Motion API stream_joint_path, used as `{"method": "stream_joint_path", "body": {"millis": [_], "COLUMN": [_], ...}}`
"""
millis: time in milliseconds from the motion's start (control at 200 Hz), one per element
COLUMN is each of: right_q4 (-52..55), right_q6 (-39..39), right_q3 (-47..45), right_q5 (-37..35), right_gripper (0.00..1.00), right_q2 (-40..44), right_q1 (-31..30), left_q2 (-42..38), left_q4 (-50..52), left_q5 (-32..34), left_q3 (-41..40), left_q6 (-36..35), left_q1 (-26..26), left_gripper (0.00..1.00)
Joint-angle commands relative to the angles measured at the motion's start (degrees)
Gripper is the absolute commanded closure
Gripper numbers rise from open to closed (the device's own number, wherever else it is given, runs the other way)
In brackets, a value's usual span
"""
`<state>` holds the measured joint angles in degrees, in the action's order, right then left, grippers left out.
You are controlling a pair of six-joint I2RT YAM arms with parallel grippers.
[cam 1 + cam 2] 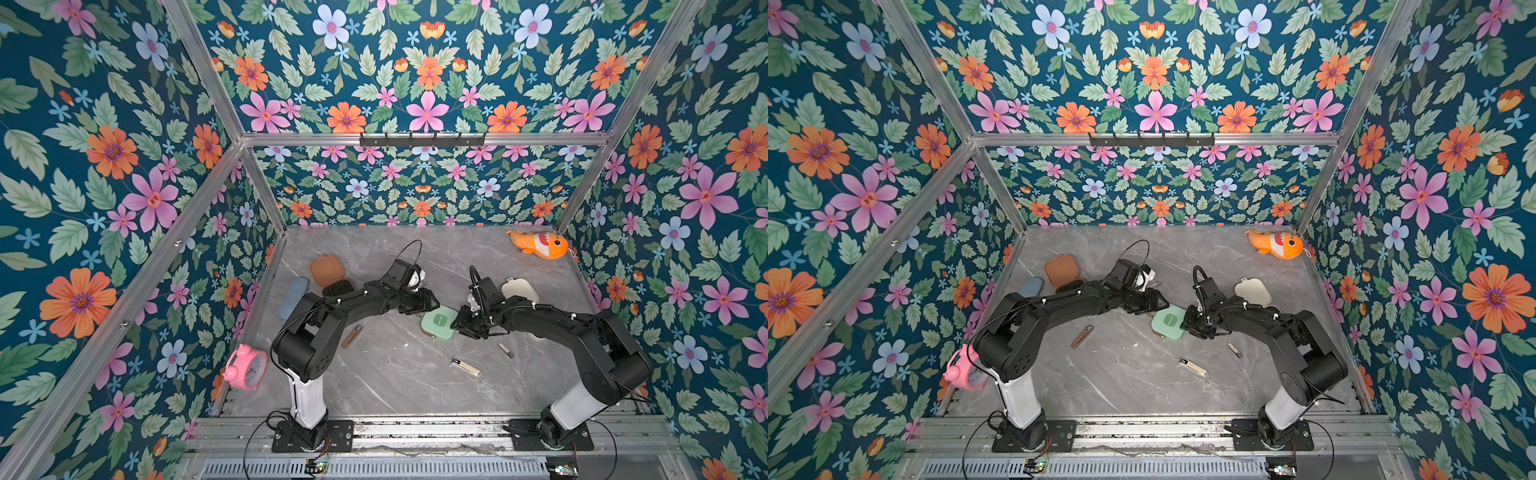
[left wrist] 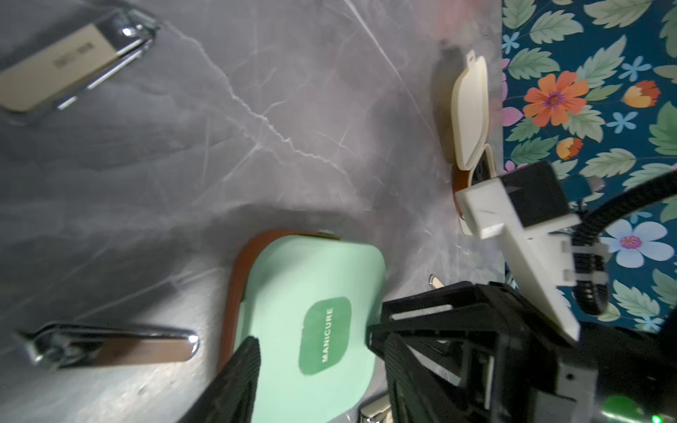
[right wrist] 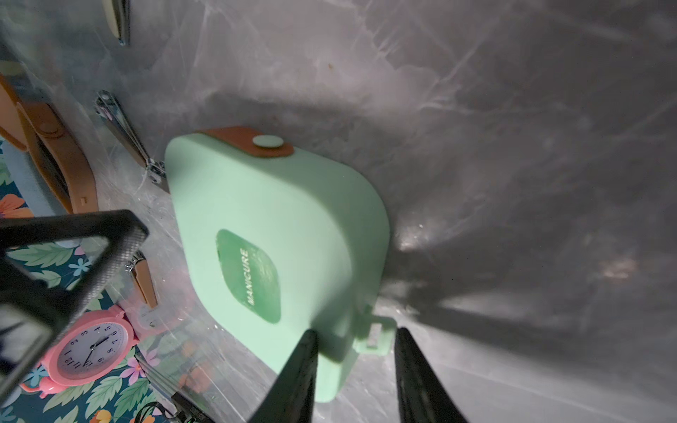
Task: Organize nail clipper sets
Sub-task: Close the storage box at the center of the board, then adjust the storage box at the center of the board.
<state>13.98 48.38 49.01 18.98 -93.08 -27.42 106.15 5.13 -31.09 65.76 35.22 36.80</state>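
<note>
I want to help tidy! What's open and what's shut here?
mint green case: closed
brown case: open
cream case: open
left end effector: astride the mint green case, grip unclear
right end effector: open, either side of the mint green case's tab

A mint green case (image 1: 438,322), grey marbled table (image 1: 395,390), floral walls (image 1: 104,166).

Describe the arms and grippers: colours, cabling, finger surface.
The left arm and right arm are black, each with a white lower link. The left gripper and right gripper have black triangular truss fingers with ribbed pads. There is a white wrist camera mount and a black corrugated cable.
</note>
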Motion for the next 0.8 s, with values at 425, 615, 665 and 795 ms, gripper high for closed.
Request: {"method": "stream_joint_path", "body": {"millis": [425,615,665,795], "right_q4": [5.0,8.08,8.17,7.17], "right_q6": [-2.07,-3.5,-3.56,-3.36], "right_q3": [1.79,2.28,2.24,2.3], "right_q5": [-2.94,-4.99,-5.02,-3.63], "right_gripper": [0.64,0.63,0.62,0.64], "right_q2": [0.44,4.09,4.8,4.95], "right_q1": [-0.13,-0.11,-0.08,-0.09], "left_q2": [2.3,3.09,3.51,4.55], "left_q4": [7.8,10.99,11.47,12.19], "left_q5": [4.58,6.6,7.04,8.08], "left_q3": [1.48,1.22,1.31,1.63], "left_q6": [-6.89,-8.67,-9.09,-9.38], "left_q1": [0.01,0.88,1.2,1.94], "left_gripper": [0.41,0.42,0.43,0.48]}}
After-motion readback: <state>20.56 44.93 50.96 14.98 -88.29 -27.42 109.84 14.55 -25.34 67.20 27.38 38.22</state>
